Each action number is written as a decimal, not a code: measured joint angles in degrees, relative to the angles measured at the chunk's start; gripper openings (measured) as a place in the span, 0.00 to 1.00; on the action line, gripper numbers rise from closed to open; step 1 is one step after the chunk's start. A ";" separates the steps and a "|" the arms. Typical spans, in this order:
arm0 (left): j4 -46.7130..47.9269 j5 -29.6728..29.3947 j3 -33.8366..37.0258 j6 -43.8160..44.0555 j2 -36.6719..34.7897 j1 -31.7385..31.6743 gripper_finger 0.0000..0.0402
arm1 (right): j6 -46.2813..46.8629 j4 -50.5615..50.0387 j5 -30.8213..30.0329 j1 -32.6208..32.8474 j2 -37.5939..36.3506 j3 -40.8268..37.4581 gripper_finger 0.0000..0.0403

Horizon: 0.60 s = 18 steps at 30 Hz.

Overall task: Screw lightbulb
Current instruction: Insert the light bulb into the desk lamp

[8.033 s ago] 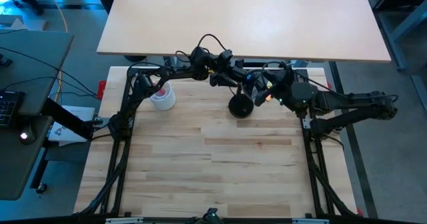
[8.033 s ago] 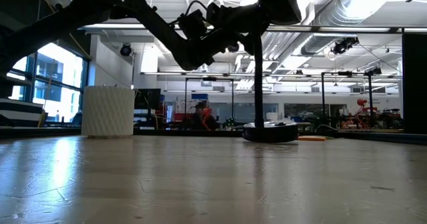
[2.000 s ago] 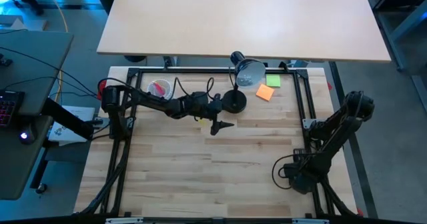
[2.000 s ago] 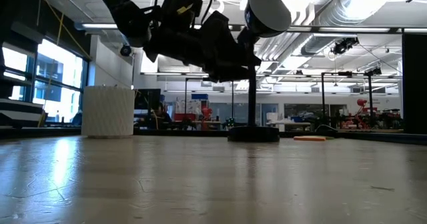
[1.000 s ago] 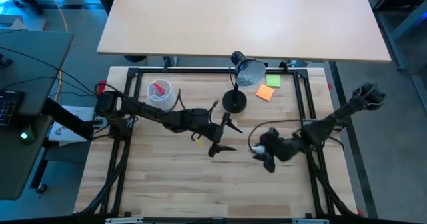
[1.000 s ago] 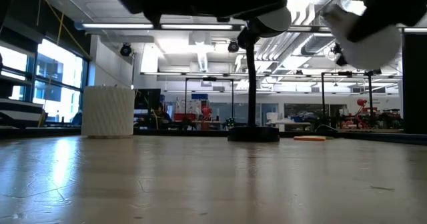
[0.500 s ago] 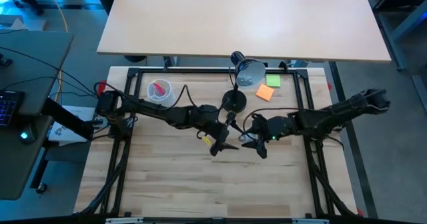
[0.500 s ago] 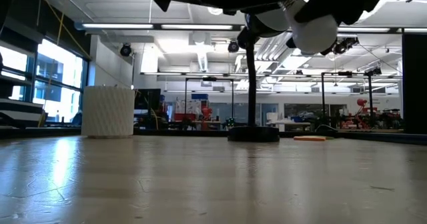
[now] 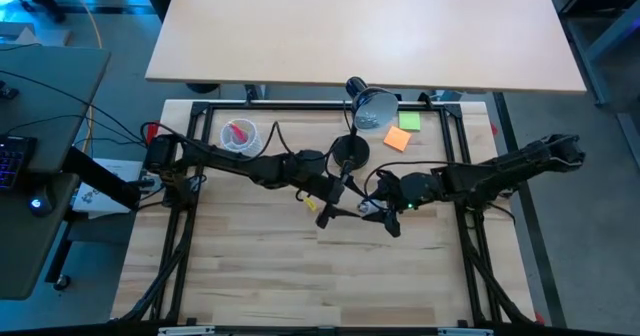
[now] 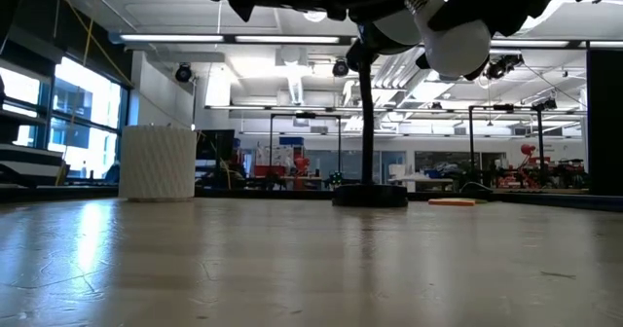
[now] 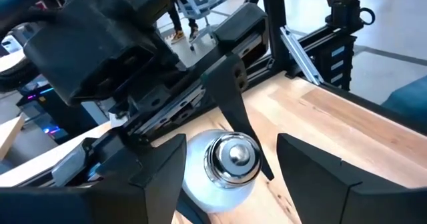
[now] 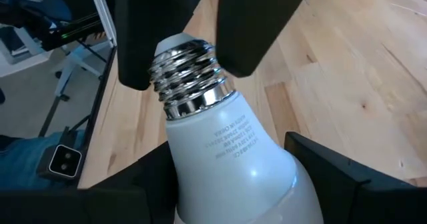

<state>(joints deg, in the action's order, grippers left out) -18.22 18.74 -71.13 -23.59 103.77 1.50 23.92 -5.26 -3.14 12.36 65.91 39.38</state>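
Grey small print, unreadable, marks the lightbulb point(image 12: 230, 157) between right fingers point(image 12: 347, 184).

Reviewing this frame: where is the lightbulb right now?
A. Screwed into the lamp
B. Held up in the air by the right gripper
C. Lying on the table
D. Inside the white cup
B: the lightbulb sits between the right gripper's fingers, and the low view shows it well above the table, screw base toward the left gripper.

Lightbulb point(image 12: 227, 151) matt white w/ shiny ribbed metal base, table point(image 9: 300, 276) pale wood planks, smooth
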 joint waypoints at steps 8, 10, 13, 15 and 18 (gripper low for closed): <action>-1.85 -1.26 0.09 0.24 2.88 0.11 0.56 | 0.00 -0.14 0.00 0.00 0.03 0.00 0.58; -2.81 -1.25 0.09 0.83 2.99 0.11 0.55 | 0.00 0.02 -0.02 0.00 0.02 0.02 0.58; -3.49 -0.83 0.02 1.04 2.89 0.09 0.54 | 0.00 -0.04 -0.02 0.00 0.02 0.02 0.58; -3.72 -0.79 0.02 1.44 2.89 0.09 0.53 | -0.37 -0.04 -0.02 0.00 0.02 0.02 0.58; -3.91 -0.73 0.02 1.61 2.89 0.11 0.51 | -0.78 -0.04 -0.04 0.00 0.02 0.02 0.58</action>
<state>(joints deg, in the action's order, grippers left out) -22.12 18.01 -71.11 -21.98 106.65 1.61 23.14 -5.30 -3.18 12.36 65.93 39.40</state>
